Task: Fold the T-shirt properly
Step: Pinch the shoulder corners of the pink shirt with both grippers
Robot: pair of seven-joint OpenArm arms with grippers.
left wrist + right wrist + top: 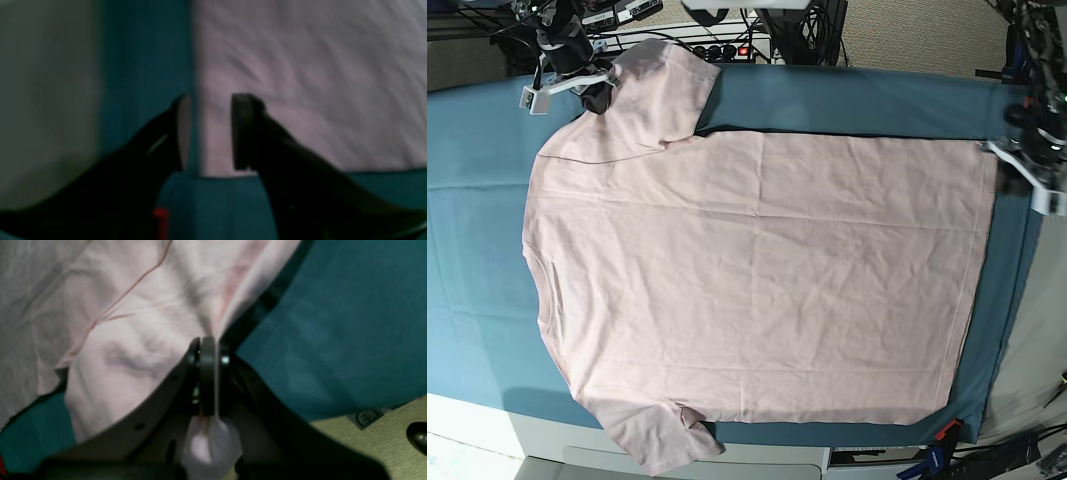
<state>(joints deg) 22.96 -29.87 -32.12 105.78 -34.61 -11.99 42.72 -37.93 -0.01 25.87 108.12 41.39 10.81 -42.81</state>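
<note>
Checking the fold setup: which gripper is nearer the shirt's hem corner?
Left. The left gripper is above the T-shirt's hem corner; the right gripper pinches the sleeve at the opposite end.

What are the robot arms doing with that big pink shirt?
They are working on folding it. The pink T-shirt lies spread out flat, plain side up, on a teal table cloth. The right gripper has pinched a bit of the shirt up by one sleeve and is shut on it. The left gripper is open above a corner of the shirt's bottom edge. No fold has been made yet.
</note>
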